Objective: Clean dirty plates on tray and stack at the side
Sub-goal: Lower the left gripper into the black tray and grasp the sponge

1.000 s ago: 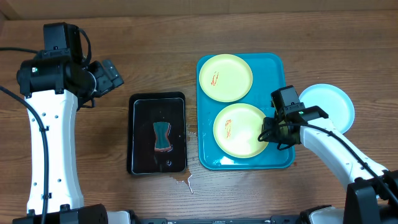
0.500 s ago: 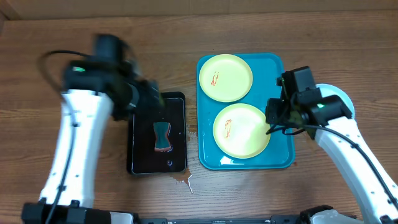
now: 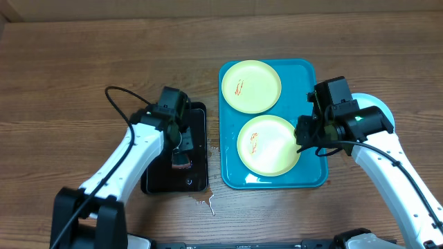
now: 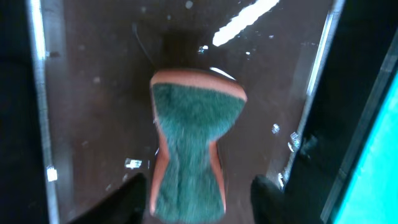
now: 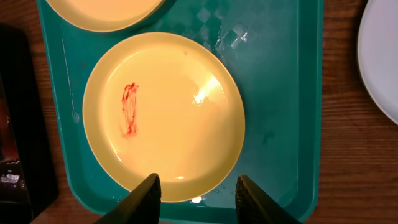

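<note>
My left claw is spread, straddling the sponge (long axis 12-to-6). Dirty plates are on the tray off at 3 o'clock, nearer my right claw, also spread.

I see the turquoise tray lying flat on the surface, carrying the far yellow plate and the near yellow plate, each upright with a red smear. The pale blue plate lies off the tray, beside its right rim.
</note>
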Robot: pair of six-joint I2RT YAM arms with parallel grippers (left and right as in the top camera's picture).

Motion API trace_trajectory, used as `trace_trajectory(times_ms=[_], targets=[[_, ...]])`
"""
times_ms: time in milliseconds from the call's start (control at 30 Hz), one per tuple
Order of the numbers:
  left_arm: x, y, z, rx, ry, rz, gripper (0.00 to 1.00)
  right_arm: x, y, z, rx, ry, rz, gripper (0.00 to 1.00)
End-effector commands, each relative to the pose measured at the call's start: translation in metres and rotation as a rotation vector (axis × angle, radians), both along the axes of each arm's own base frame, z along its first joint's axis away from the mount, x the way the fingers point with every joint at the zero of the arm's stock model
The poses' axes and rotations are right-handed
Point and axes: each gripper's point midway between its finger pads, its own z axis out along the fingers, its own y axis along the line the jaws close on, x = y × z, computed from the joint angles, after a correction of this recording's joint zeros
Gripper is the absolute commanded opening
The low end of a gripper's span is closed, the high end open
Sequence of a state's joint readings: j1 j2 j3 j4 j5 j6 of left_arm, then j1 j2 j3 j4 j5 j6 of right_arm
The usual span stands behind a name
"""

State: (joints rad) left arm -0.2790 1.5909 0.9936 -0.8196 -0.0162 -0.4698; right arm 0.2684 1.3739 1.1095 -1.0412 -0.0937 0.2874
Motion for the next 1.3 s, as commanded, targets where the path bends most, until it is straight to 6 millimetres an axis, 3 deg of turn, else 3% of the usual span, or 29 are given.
trace_trajectory(times_ms=[0,133,267,400,533,633,767,867,1267], targets=[[-0.014,0.002,-0.034,0.011,0.103,0.014,0.41,0.003,0.001,0.005,0.011,-0.016,0.0,0.41],[-0.018,0.004,-0.055,0.032,0.162,0.003,0.04,0.002,0.001,0.005,0.009,-0.011,0.0,0.41],[-0.013,0.003,-0.049,0.03,0.156,0.002,0.04,0.0,0.0,0.004,0.006,-0.003,0.0,0.41],[0.001,0.0,-0.023,0.025,0.12,-0.02,0.04,0.001,-0.004,0.004,-0.006,-0.002,-0.033,0.37],[0.016,0.002,0.015,0.05,0.066,-0.02,0.04,0.005,-0.047,0.002,-0.131,-0.003,-0.309,0.42],[0.023,0.008,0.043,0.087,0.026,-0.028,0.04,0.006,-0.064,0.001,-0.135,0.002,-0.379,0.45],[0.025,0.014,0.068,0.117,-0.01,-0.044,0.04,0.004,-0.053,0.0,-0.044,0.033,-0.251,0.49],[0.025,0.014,0.075,0.116,-0.031,-0.042,0.04,-0.001,-0.036,-0.003,0.017,0.06,-0.114,0.49],[0.026,0.015,0.073,0.123,-0.032,-0.043,0.04,-0.013,-0.036,-0.043,0.008,0.152,-0.112,0.49]])
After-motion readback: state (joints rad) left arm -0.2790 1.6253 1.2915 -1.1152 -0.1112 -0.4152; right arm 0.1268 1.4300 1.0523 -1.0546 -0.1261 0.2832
